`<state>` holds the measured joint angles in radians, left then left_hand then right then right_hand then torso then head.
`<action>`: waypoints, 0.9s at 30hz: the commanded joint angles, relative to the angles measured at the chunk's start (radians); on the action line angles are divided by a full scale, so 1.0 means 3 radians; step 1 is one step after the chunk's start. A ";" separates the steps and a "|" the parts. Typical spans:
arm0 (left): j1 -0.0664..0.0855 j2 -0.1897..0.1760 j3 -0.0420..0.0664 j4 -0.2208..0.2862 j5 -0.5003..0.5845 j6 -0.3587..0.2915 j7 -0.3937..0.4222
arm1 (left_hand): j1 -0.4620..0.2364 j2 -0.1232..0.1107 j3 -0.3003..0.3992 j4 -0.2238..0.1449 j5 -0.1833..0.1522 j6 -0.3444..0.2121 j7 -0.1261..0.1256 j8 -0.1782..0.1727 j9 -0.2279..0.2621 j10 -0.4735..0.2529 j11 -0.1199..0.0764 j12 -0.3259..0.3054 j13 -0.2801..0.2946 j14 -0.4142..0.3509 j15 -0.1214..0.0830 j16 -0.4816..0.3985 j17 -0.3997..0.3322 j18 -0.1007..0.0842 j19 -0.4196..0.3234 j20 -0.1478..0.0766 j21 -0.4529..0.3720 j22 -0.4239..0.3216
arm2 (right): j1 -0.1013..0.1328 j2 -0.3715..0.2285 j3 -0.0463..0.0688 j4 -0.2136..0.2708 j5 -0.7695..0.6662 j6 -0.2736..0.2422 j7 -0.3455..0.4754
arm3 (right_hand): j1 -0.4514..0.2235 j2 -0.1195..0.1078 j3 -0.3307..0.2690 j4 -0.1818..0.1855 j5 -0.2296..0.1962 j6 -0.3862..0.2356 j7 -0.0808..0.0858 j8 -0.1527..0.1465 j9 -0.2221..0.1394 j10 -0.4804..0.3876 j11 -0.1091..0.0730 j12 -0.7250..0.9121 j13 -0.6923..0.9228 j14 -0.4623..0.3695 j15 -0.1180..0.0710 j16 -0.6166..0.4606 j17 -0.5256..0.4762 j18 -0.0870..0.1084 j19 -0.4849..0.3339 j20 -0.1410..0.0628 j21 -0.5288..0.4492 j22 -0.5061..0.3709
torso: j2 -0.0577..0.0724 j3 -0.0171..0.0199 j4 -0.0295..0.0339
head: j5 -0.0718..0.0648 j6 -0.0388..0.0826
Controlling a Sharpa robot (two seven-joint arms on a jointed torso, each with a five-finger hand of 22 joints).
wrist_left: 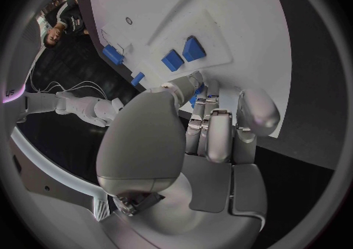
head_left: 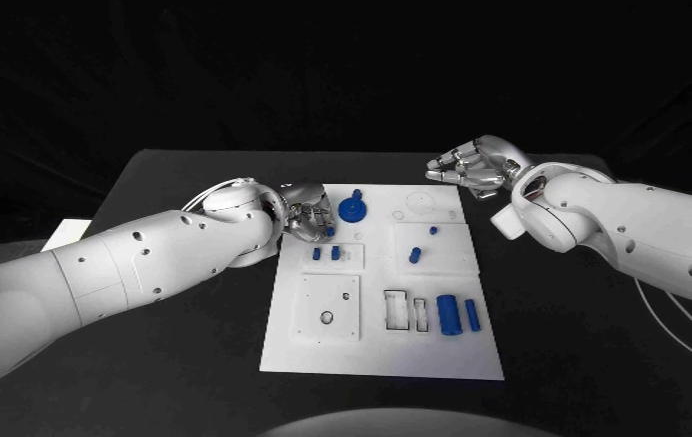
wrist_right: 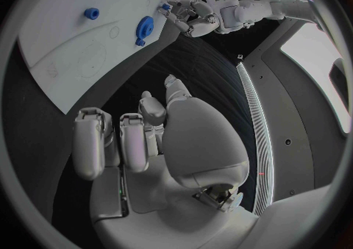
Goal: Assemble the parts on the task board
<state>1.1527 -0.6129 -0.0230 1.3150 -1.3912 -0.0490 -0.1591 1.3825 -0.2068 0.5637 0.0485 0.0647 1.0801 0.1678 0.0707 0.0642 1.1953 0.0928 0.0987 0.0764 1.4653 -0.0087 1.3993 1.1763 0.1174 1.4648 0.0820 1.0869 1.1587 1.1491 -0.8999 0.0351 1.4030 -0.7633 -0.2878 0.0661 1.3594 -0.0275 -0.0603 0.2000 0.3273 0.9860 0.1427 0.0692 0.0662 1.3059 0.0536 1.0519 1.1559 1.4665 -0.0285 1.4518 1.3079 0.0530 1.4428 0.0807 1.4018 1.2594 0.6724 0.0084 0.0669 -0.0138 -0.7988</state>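
Note:
The white task board (head_left: 382, 342) lies in the middle of the black table. On it are a blue gear with a peg (head_left: 355, 207), two small blue blocks (head_left: 326, 252), two short pegs (head_left: 415, 254) and two blue cylinders (head_left: 459, 314). My left hand (head_left: 306, 215) hovers at the board's far left edge beside the gear, fingers curled, pinching a small blue part (wrist_left: 197, 98) at its fingertips. My right hand (head_left: 473, 165) hangs beyond the board's far right corner, fingers curled in on nothing (wrist_right: 140, 137). The gear (wrist_right: 145, 25) also shows in the right wrist view.
Rectangular slots (head_left: 405, 310) and a raised square plate with a hole (head_left: 329, 307) sit in the board's near half. A faint ring outline (head_left: 426, 200) marks its far right corner. Bare black table (head_left: 577, 327) lies on both sides.

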 commanded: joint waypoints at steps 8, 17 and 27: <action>-0.0005 -0.0004 -0.0003 0.0004 -0.0023 0.0056 -0.0058 | -0.0041 -0.0029 0.0000 -0.0033 0.0013 -0.0136 0.0037 -0.0037 -0.0005 -0.0064 0.0027 -0.0063 -0.0006 0.0108 0.0049 0.0017 -0.0008 -0.0067 0.0050 0.0041 0.0012 0.0013 | -0.0003 -0.0003 0.0000 -0.0023 -0.0031 0.0030 -0.0005 | -0.0007 0.0036 -0.0012 -0.0010 0.0004 -0.0018 0.0000 0.0011 0.0005 -0.0125 0.0000 -0.0193 -0.0151 0.0181 0.0017 -0.0066 0.0125 0.0061 -0.0060 -0.0003 -0.0065 -0.0098 | 0.0001 -0.0002 -0.0002 | -0.0003 0.0003; -0.0004 -0.0094 0.0001 0.0036 0.0085 -0.0215 0.0022 | -0.0047 -0.0064 -0.0027 -0.0052 0.0017 -0.0512 0.0073 -0.0041 -0.0014 -0.0169 0.0073 -0.0105 -0.0014 0.0092 0.0093 0.0003 -0.0064 -0.0064 0.0038 0.0083 -0.0004 0.0010 | -0.0011 -0.0044 0.0000 -0.0022 -0.0600 0.0228 -0.0183 | 0.0274 0.0095 0.0157 -0.0134 -0.0218 0.0175 -0.0036 0.0103 0.0039 -0.0794 -0.0025 -0.1746 -0.1393 0.0142 -0.0012 -0.0231 -0.0060 0.0123 -0.0170 -0.0031 -0.0274 -0.0410 | -0.0001 0.0000 -0.0003 | -0.0023 0.0016; 0.0004 -0.0394 0.0015 0.0270 0.2357 -0.0935 0.0979 | -0.0018 0.0024 -0.0015 -0.0011 0.0175 -0.0408 0.0086 0.0083 0.0028 -0.0149 0.0064 0.0021 -0.0006 -0.0107 0.0080 -0.0355 -0.0742 0.0093 -0.0209 0.0090 -0.0821 -0.0635 | -0.0039 -0.0238 0.0000 0.0236 -0.1873 0.0278 -0.0367 | 0.0439 -0.0137 0.0552 -0.0214 -0.0299 0.0324 -0.0043 0.0055 0.0028 -0.0618 0.0018 -0.2826 -0.2461 0.0154 0.0023 -0.0284 -0.0109 0.0120 -0.0138 -0.0001 -0.0304 -0.0432 | -0.0009 0.0004 0.0003 | -0.0046 0.0064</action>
<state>1.1531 -0.7245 -0.0193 1.3779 -1.0667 -0.2137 -0.0382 1.3750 -0.2065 0.5561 0.0459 0.1111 0.9527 0.1930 0.0918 0.0723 1.1473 0.1123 0.1019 0.0740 1.4388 0.0148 1.2998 0.9662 0.1352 1.4068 0.1096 0.8540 0.9782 1.1411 -0.9657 0.0351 1.4611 -1.1298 -0.2281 -0.0034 1.4900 -0.0603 0.0999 0.1363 0.2409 1.0901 0.1284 0.0884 0.0758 1.1154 0.0589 0.2088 0.4233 1.4665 -0.0285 1.3730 1.2753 0.0845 1.3988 0.0763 1.3162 1.1303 0.6695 0.0098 0.0673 -0.0235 -0.7827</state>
